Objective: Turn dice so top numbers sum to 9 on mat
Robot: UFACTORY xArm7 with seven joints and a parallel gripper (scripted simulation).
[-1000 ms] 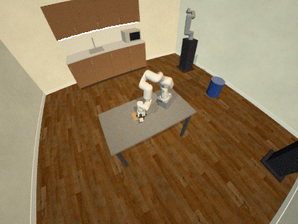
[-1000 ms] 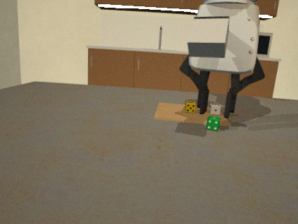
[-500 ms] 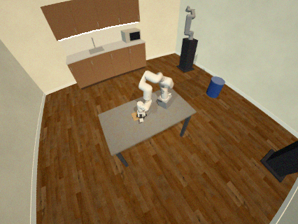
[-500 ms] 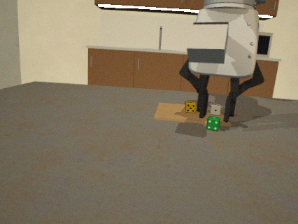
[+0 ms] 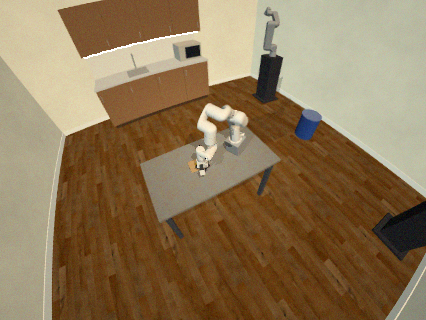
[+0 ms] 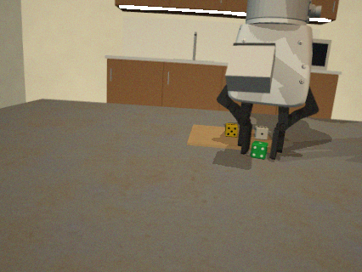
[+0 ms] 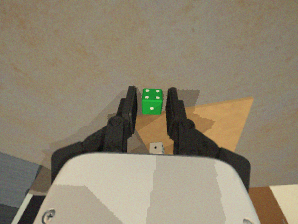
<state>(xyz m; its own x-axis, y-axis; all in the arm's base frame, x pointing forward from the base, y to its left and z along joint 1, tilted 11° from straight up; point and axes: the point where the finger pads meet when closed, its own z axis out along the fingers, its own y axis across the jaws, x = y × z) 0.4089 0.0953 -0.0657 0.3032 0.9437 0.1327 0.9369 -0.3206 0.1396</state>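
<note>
Hovering with black jointed gripper [image 6: 260,153] [image 7: 151,97] partly open, gripping nothing, fingers apart on left and right of green white-pipped cube die [image 6: 259,150] [image 7: 152,102].

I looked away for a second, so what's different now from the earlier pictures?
The tool has come down and toward the exterior camera, so its fingers now stand on either side of the green die, not gripping it. The yellow die, white die and mat stayed put.
</note>
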